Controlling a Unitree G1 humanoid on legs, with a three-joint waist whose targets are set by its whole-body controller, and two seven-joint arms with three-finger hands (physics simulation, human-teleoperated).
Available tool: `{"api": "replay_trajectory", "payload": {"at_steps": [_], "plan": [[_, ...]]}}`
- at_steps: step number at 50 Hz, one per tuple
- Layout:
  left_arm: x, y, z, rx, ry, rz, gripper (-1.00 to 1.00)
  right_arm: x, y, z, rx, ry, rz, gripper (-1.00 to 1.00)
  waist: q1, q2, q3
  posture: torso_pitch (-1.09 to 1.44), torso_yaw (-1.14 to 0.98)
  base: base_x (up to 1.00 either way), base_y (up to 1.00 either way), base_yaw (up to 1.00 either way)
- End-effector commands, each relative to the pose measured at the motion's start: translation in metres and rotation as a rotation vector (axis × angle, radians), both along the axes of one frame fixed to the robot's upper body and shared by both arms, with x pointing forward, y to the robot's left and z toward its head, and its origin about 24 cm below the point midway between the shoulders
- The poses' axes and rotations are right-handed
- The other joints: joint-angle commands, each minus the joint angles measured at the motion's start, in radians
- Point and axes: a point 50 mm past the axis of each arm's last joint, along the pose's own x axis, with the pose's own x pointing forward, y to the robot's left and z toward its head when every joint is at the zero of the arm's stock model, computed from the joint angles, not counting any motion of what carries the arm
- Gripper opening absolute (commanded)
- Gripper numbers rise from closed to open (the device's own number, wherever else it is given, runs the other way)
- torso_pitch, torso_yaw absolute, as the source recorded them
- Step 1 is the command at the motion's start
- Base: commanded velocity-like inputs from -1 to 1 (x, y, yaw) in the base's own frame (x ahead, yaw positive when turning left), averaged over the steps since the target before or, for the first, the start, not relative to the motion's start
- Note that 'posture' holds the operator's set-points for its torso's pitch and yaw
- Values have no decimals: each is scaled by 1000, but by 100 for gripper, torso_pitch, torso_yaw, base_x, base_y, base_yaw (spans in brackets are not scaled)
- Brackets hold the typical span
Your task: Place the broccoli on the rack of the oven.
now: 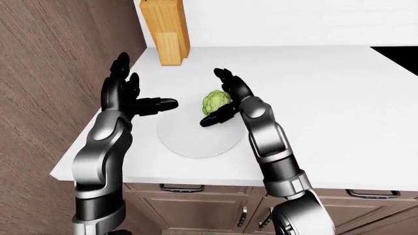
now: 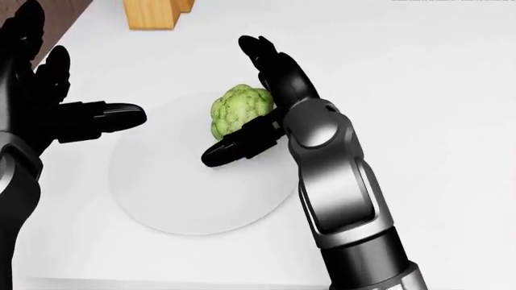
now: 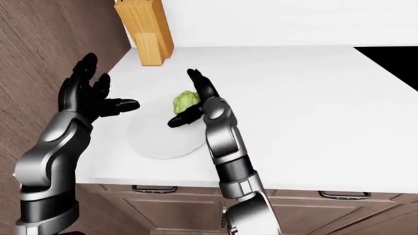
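A green broccoli [image 2: 238, 109] sits on the upper part of a round white plate [image 2: 169, 193] on the white counter. My right hand [image 2: 246, 96] is open around the broccoli: its fingers [image 2: 270, 63] stand just right of it and its thumb [image 2: 238, 145] lies across the broccoli's lower side. My left hand [image 2: 65, 103] hovers open at the plate's left edge, thumb pointing right, apart from the broccoli. The oven and its rack do not show in any view.
A wooden knife block [image 1: 166, 29] stands at the top of the counter [image 1: 327, 98] near the brown wall panel [image 1: 45, 73]. Cabinet drawers with handles [image 1: 176, 188] run below the counter edge. A black surface [image 1: 398, 58] shows at the far right.
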Motion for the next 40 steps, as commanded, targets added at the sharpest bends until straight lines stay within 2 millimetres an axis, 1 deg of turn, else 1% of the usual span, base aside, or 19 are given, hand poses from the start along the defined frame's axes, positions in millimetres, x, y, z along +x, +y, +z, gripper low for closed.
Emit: {"api": "replay_trajectory", "payload": {"at_steps": [1,8,16,18,26,40], "plan": [[-4,0,20,10,-97,1,100,-1,4,23,11,-99,16,80,0,4,-27,0,0,0,0,0],[-3,1,20,8,-97,2,100,1,5,21,-2,-101,13,77,0,5,-28,0,0,0,0,0],[-4,1,21,6,-99,3,100,0,5,23,-18,-108,15,69,0,5,-28,0,0,0,0,0],[-4,1,21,6,-99,3,100,0,5,22,-19,-108,16,63,0,5,-27,0,0,0,0,0],[-4,2,20,6,-99,3,100,1,7,19,-23,-106,19,64,0,6,-28,0,0,0,0,0],[-3,2,21,5,-99,4,100,0,8,21,-35,-123,18,51,-1,6,-28,0,0,0,0,0]]}}
